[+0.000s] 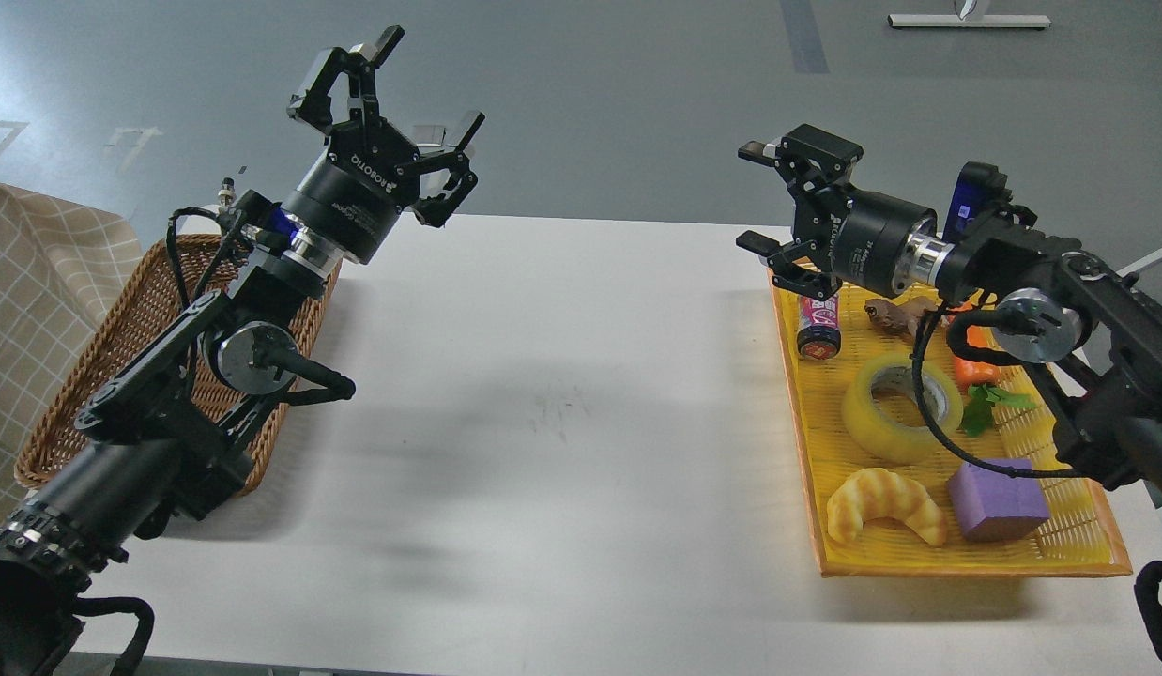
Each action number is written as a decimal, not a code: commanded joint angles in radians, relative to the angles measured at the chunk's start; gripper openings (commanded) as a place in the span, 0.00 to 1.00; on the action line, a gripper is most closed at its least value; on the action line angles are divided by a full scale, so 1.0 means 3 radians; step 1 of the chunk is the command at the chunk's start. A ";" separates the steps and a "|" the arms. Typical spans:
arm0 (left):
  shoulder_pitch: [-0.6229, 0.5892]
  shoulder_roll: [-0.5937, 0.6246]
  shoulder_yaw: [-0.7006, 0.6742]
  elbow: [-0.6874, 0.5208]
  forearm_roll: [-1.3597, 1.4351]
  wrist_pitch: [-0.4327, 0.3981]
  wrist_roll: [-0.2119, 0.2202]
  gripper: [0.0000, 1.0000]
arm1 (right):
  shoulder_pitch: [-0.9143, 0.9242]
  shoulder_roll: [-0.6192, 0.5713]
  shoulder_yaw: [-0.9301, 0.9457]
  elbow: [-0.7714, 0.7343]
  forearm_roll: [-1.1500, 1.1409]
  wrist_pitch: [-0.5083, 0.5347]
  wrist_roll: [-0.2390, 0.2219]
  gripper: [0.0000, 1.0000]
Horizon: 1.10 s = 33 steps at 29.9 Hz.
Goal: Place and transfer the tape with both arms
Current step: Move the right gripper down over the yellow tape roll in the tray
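Left claw [393, 117] is up in the air with its fingers spread wide, nothing in it, hanging over the far left edge of the tabletop [543, 394]. Right claw [778, 211] is splayed open too and empty, hovering just above the far end of the yellow tray [966, 561].

The tape [895, 406] is lying flat in the middle of that tray, core hole facing up. A black cable [928, 413] off the right arm loops across the roll and covers part of it. Around it: a croissant [883, 505] and a purple block [999, 499] nearer me, a small can [820, 324] on the far side, plus an orange thing with green leaves that the arm mostly hides.

The left arm blocks a good chunk of the wicker basket [121, 338], so I can't see inside. Checked cloth [37, 272] is cut off at the left edge. Tabletop is plain white, grey floor behind.
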 commanded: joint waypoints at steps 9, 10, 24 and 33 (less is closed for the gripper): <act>-0.0005 0.0010 0.0001 -0.0008 -0.0003 0.0000 0.0000 0.98 | -0.0205 -0.0270 -0.0006 0.0321 -0.1827 -0.0001 0.0005 1.00; -0.0010 0.0010 0.0001 -0.0008 0.0002 0.0000 0.0000 0.98 | -0.0210 -0.0321 -0.0006 0.0326 -0.1920 -0.0001 0.0005 1.00; -0.0010 -0.0005 0.0001 -0.0008 0.0002 0.0000 0.0000 0.98 | -0.0558 -0.1292 -0.0011 0.0862 -0.1947 -0.0001 0.0051 1.00; -0.0015 0.0000 0.0006 -0.0013 0.0002 0.0000 0.0000 0.98 | -0.0757 -0.1528 -0.0016 0.0960 -0.1992 -0.0001 0.0046 1.00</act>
